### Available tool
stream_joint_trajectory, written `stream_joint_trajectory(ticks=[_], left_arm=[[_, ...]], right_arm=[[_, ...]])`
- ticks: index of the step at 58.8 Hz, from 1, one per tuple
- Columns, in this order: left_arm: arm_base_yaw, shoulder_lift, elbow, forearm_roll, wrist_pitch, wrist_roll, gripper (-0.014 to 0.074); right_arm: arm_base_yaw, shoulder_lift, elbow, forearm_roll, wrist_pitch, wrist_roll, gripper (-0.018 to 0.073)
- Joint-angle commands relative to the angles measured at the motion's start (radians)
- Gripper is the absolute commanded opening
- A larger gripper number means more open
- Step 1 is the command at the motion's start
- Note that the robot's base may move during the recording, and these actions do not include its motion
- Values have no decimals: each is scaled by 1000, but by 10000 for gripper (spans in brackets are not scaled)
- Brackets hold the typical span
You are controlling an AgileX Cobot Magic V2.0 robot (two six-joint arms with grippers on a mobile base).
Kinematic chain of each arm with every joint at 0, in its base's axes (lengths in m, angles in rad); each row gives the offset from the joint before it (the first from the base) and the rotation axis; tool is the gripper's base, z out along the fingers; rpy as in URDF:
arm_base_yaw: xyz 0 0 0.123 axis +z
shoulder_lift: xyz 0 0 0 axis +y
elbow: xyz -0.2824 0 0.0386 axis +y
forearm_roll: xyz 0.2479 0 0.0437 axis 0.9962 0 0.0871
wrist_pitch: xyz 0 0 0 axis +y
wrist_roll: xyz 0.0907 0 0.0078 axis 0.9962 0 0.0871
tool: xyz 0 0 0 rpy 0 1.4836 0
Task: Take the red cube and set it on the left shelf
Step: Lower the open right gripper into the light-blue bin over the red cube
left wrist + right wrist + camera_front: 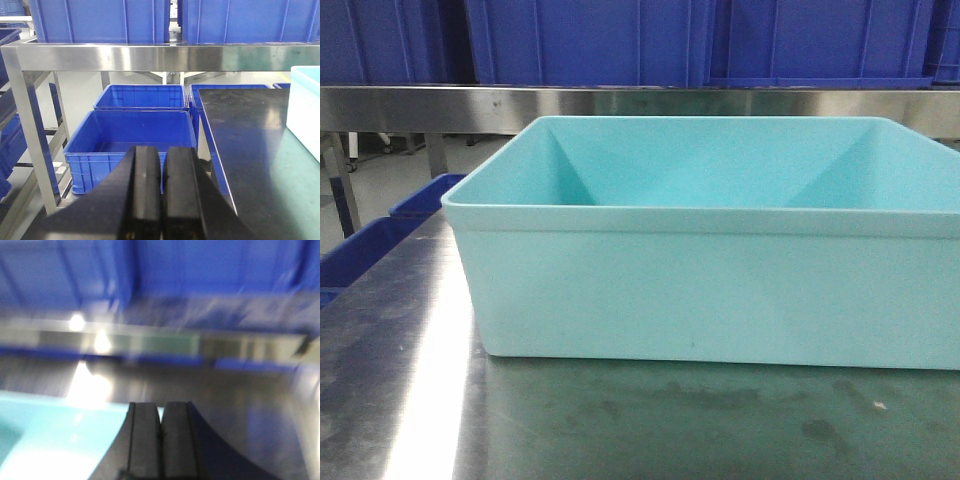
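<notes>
Left shelf (150, 57), its steel rail carrying blue crates (100, 20), is spanning 12 o'clock beyond the teal bin (700, 290), which is sitting on the steel table (620, 420). Left gripper (162, 200) and right gripper (161, 440) are pressing their fingers together, holding nothing. Red cube: position cannot be told.

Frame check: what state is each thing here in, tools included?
left tool: shut, holding nothing.
right tool: shut, nothing seen in it; view blurred.
teal bin: upright on the steel table, no lid; its floor is hidden.
near floor crate: open-topped; what shows of its inside is empty.
left shelf: blue crates stand on it.
red cube: not in view.
</notes>
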State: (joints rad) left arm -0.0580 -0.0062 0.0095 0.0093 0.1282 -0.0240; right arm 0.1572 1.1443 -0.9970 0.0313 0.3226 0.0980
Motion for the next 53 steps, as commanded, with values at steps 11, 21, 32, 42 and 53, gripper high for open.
stream_joint_trajectory(ticks=[11,21,32,42,53], left_arm=[[-4,-14,23,-3,-88,-1,102],[-4,-14,23,-9,-88,-1,102],[-4,-14,23,-9,-88,-1,102],[-4,-14,23,-9,-88,-1,102],[-4,-14,23,-9,-88,-1,102]], right_arm=[[147,254,-225,13,154,-5,56],[211,342,-250,13,179,-5,56],[246,389,-251,16,188,-5,63],[261,404,-251,23,203,-5,321],[262,404,-251,25,259,-5,605]])
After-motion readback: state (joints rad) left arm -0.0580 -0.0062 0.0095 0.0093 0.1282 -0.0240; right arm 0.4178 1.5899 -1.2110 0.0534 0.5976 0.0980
